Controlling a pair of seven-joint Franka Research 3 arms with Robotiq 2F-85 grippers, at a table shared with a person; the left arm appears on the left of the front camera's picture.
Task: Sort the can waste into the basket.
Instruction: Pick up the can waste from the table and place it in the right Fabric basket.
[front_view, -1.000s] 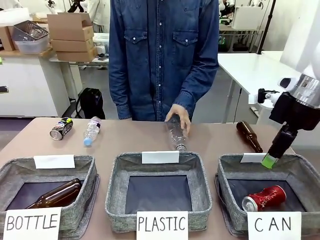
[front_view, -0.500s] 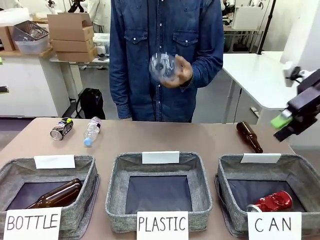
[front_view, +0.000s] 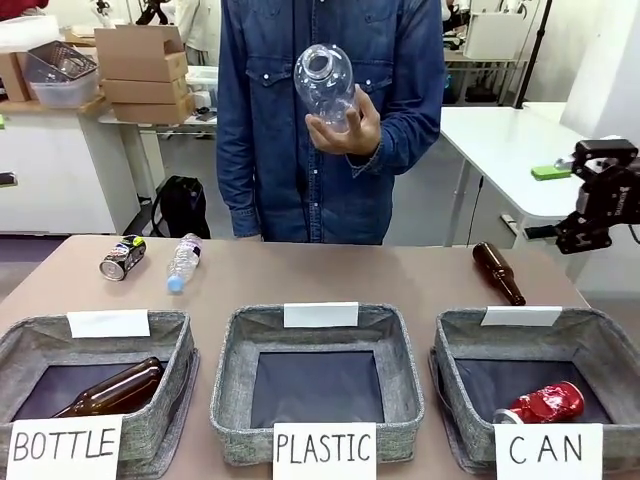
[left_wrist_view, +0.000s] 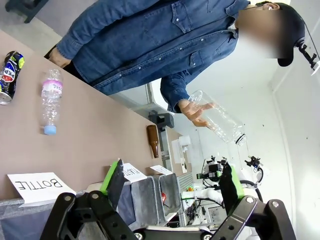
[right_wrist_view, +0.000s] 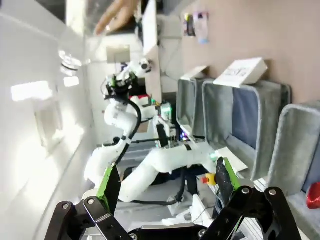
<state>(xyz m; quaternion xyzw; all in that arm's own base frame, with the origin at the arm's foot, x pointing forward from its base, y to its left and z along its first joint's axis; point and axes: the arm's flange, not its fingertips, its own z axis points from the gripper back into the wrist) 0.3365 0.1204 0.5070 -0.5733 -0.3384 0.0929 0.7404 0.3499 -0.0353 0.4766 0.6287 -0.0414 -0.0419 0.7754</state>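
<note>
My left jaws stand spread and empty at the near left. Far left on the tabletop (front_view: 300, 275), the dark can (front_view: 122, 257) lies on its side, just beside a small clear bottle (front_view: 184, 262). In the middle, the person's hand (front_view: 350, 128) holds a large clear bottle (front_view: 328, 82) aloft. Near right, the red can (front_view: 545, 402) lies in the CAN basket (front_view: 452, 345) by its front wall. My right jaws hang spread and empty, high at the far right.

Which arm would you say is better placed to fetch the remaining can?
Probably left: the dark can lies at the table's far left, in view of the open left end effector. The right end effector, also open, is raised at the far right, by the basket.
</note>
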